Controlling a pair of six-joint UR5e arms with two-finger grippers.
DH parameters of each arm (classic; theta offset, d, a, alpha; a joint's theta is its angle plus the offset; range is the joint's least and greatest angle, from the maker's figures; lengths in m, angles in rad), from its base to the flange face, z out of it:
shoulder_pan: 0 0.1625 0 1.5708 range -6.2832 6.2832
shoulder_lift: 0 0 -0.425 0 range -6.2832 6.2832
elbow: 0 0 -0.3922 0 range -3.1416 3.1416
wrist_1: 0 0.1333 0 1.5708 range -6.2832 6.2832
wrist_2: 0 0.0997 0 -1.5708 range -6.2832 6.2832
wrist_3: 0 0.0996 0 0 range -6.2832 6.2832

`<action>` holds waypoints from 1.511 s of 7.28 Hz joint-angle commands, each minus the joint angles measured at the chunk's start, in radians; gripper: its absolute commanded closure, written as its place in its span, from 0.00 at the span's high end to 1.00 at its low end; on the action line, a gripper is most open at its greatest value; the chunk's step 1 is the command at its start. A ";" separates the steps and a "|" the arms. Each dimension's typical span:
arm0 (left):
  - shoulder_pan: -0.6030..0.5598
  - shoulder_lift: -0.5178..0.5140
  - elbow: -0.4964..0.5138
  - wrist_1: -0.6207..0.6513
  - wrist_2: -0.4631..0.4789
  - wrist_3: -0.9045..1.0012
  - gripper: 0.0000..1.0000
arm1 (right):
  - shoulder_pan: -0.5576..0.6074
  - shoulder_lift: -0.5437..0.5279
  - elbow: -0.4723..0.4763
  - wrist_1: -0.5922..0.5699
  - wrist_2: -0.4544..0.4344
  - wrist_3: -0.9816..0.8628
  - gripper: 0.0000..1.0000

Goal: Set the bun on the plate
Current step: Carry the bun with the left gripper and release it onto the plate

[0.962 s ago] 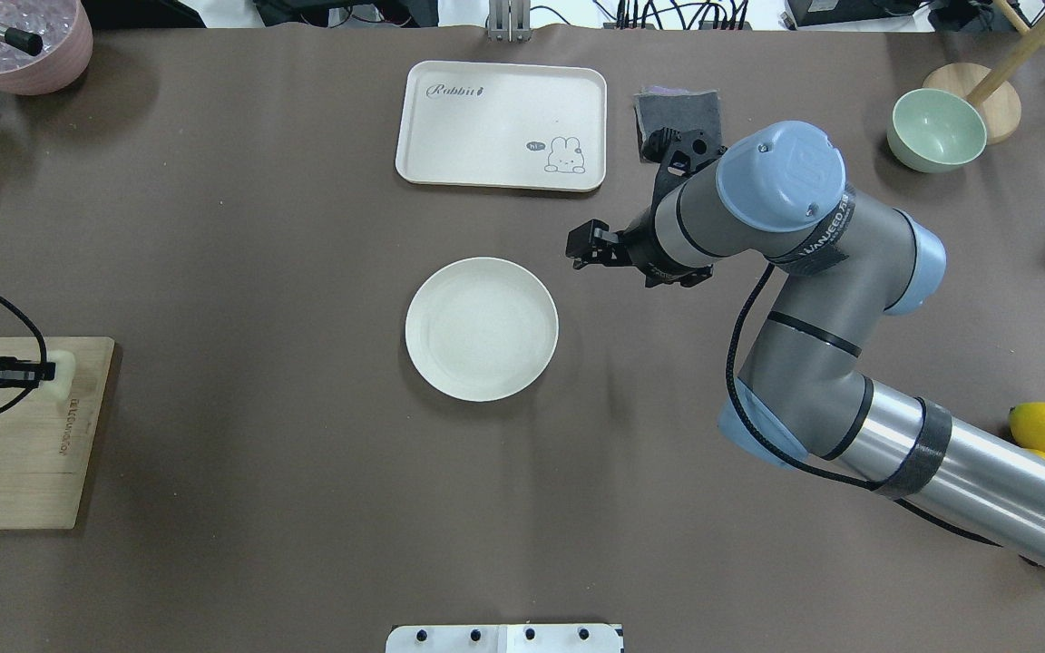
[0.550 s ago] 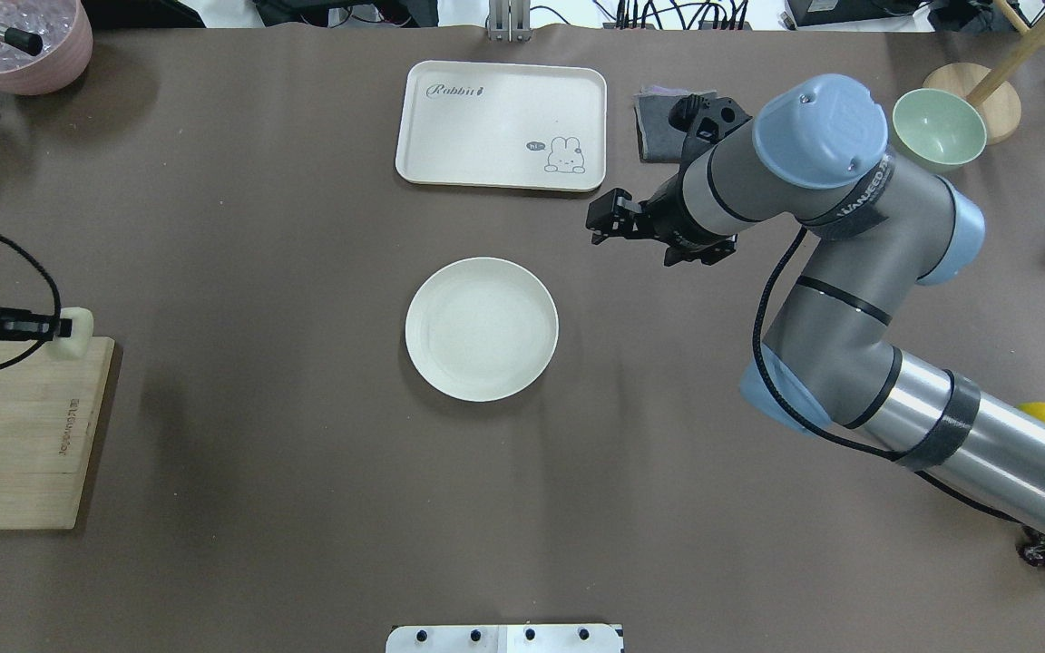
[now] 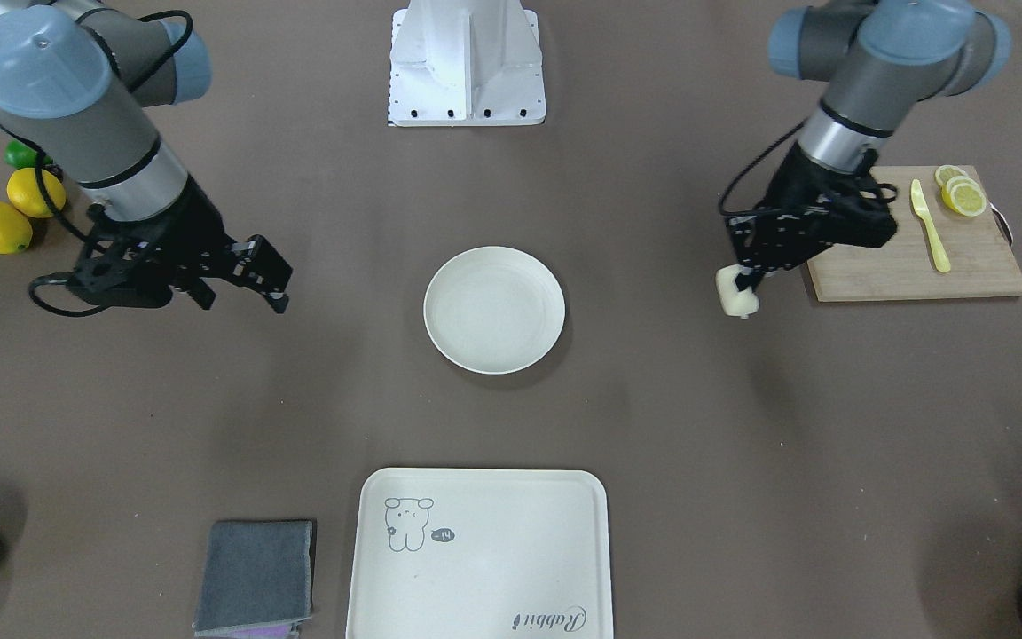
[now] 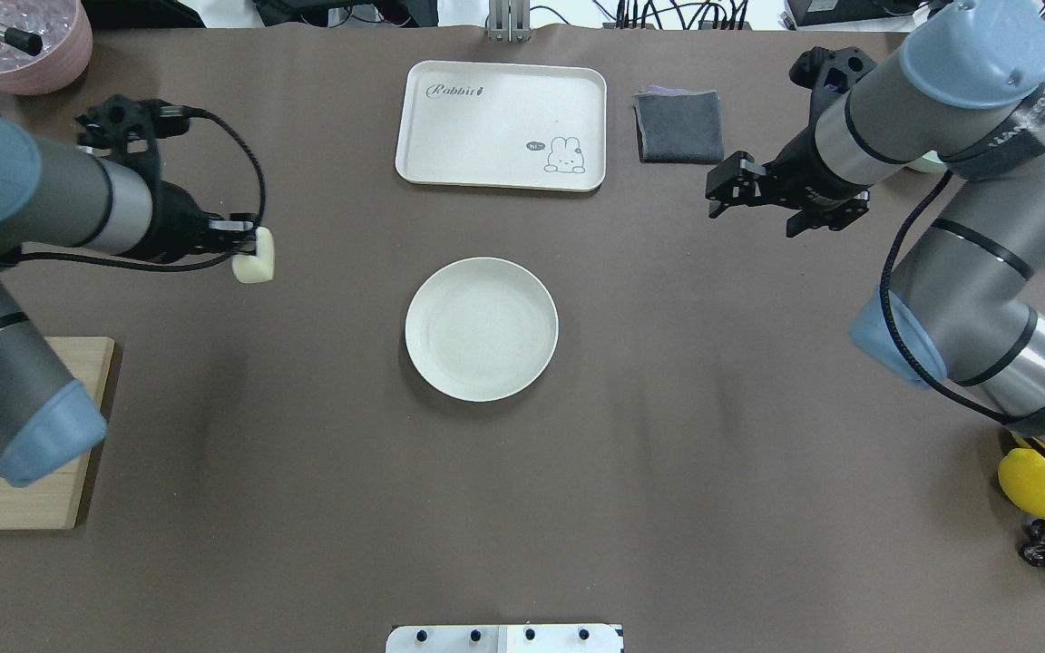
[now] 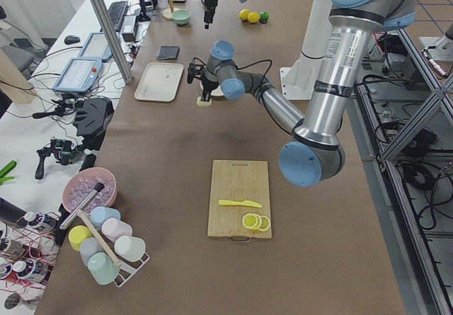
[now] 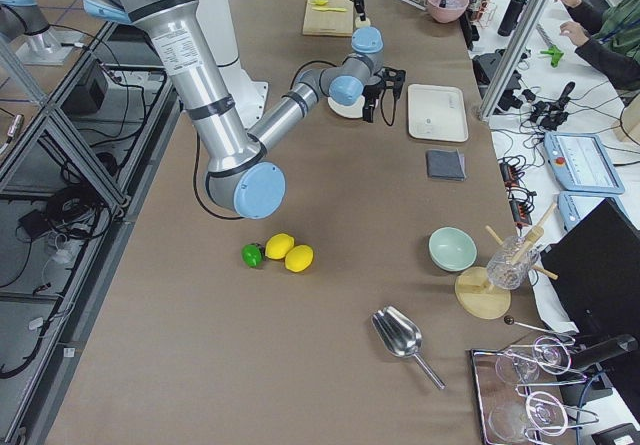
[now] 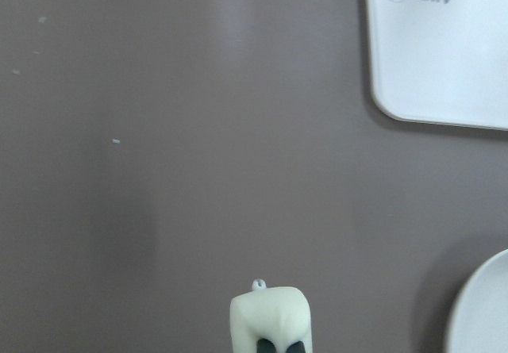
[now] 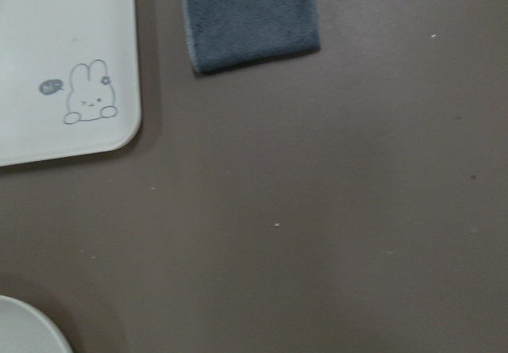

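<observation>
Left gripper (image 4: 249, 247) clamped on the bun (image 4: 255, 264), fingers pinching its upper part, the pale lump hanging below the fingertips over bare brown table (image 4: 305, 472). In the left wrist view the bun (image 7: 270, 320) sits at the bottom centre with the dark fingertips pressed into it. The plate (image 4: 482, 328) is off to this gripper's right and a little nearer the robot base, well apart from the bun, with nothing on it. The cream tray (image 4: 500, 122) is ahead and to the right of the left gripper. The cutting board (image 3: 919, 262) is behind that gripper toward the left, with a yellow knife (image 3: 928, 226) and lemon slices (image 3: 960, 195) on it. Right gripper (image 4: 720, 193) has its jaws spread and holds nothing, over bare table; the plate is to its left and nearer the base, the grey cloth (image 4: 678, 127) just ahead of it and slightly left.
</observation>
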 commanded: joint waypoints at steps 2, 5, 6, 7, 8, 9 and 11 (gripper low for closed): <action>0.225 -0.256 0.113 0.130 0.212 -0.200 0.00 | 0.172 -0.226 0.008 -0.028 0.121 -0.383 1.00; 0.296 -0.293 0.311 -0.092 0.308 -0.205 0.00 | 0.208 -0.285 0.005 -0.020 0.118 -0.467 1.00; 0.296 -0.313 0.351 -0.102 0.308 -0.204 0.00 | 0.207 -0.285 0.006 -0.020 0.118 -0.465 1.00; 0.301 -0.315 0.359 -0.102 0.308 -0.202 0.00 | 0.208 -0.284 0.005 -0.020 0.118 -0.465 1.00; 0.305 -0.315 0.361 -0.100 0.309 -0.202 0.02 | 0.207 -0.273 0.003 -0.020 0.120 -0.465 1.00; 0.305 -0.315 0.359 -0.094 0.312 -0.201 0.89 | 0.207 -0.270 0.003 -0.021 0.121 -0.465 1.00; 0.305 -0.315 0.354 -0.094 0.337 -0.201 0.97 | 0.207 -0.267 0.005 -0.020 0.121 -0.465 1.00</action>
